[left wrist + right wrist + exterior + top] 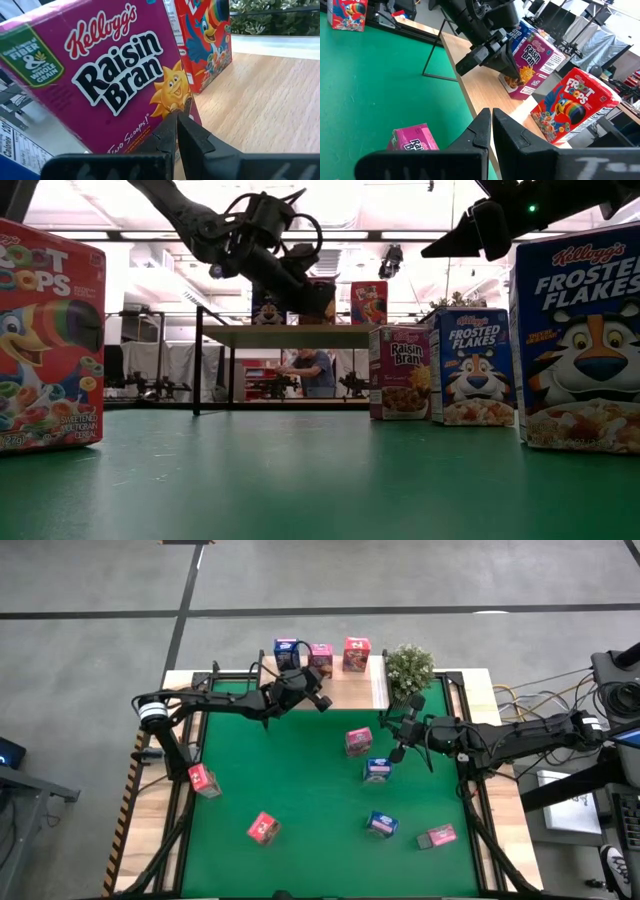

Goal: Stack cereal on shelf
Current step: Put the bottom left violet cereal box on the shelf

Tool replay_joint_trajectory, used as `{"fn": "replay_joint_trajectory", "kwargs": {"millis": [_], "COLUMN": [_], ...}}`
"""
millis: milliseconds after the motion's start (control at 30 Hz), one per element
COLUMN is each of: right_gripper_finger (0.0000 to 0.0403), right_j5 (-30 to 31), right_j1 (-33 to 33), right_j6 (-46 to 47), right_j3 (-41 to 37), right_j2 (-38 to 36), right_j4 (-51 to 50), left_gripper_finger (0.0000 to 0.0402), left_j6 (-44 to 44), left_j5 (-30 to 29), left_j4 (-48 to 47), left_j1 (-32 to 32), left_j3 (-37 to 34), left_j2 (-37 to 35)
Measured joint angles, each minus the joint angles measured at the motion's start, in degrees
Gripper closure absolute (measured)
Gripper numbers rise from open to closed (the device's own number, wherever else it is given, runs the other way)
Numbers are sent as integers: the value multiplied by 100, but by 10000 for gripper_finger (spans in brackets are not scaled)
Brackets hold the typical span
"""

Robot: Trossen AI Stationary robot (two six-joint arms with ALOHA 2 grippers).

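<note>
Closed, empty left gripper (177,116) tips against Raisin Bran box (95,70) on shelf (260,95); right gripper (398,752) closed, empty, over mat (300,780)

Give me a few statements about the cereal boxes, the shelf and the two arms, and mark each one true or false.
1. Three small cardboard cereal boxes stand on the light wooden shelf. True.
2. The left pincer is by the purple Raisin Bran box on the shelf. True.
3. The right pincer grips a blue box. False: it is shut and holds nothing.
4. The green mat has no boxes on it. False: six lie scattered there.
5. A small leafy potted plant is beside the shelf. True.
</note>
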Motion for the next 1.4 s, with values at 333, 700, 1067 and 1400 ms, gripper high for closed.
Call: {"fn": "replay_joint_trajectory", "kwargs": {"millis": [333,700,1067,1400], "right_gripper_finger": [394,394,394,394], "right_j5": [0,0,0,2], "right_j1": [-2,-2,1,-1], "right_j6": [2,2,0,0], "right_j3": [0,0,0,0], "right_j2": [0,0,0,0], "right_j4": [0,0,0,0], "left_gripper_finger": [402,402,402,402], "left_j6": [1,73,107,114], "left_j5": [-4,0,-4,0], "left_j4": [10,-28,57,277], "left_j1": [63,-102,149,148], "left_j3": [0,0,-2,-4], "left_j2": [0,0,-2,65]}}
